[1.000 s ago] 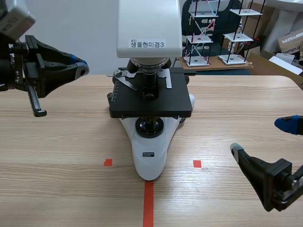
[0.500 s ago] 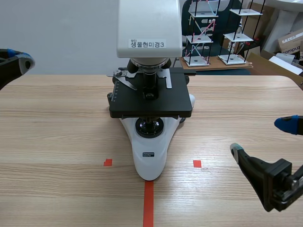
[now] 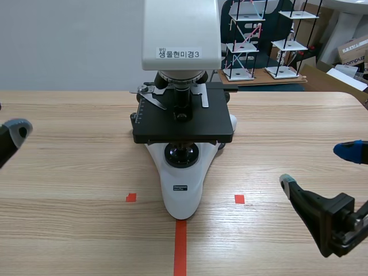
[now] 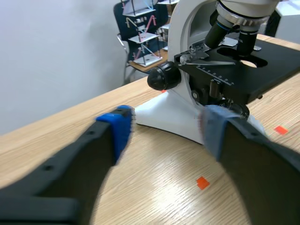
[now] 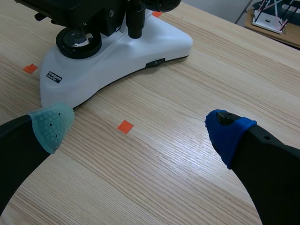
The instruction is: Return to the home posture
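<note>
Here we see the microscope (image 3: 183,132) at the middle of the desk (image 3: 75,172), its white foot (image 3: 183,190) pointing toward the robot and its black stage (image 3: 183,123) level above that foot.

The left jaws stand about half open with nothing between them. In the left wrist view their blue pad (image 4: 119,129) and grey pad (image 4: 213,131) sit apart, with the microscope's side ahead of them. In the scene view only one grey pad (image 3: 17,129) of that arm shows, well off to the microscope's left.

The right jaws are wide open and just as empty. Their grey-green pad (image 5: 50,124) and blue pad (image 5: 228,131) hang over the desk, well to the right of the foot. In the scene view the right arm (image 3: 333,221) sits low, well to the microscope's right.

An orange-red tape square (image 3: 131,197) lies on each side of the foot. A tape line (image 3: 180,247) runs from the foot's tip toward the robot. A white label (image 3: 179,53) sits on the microscope's head (image 3: 181,23).
</note>
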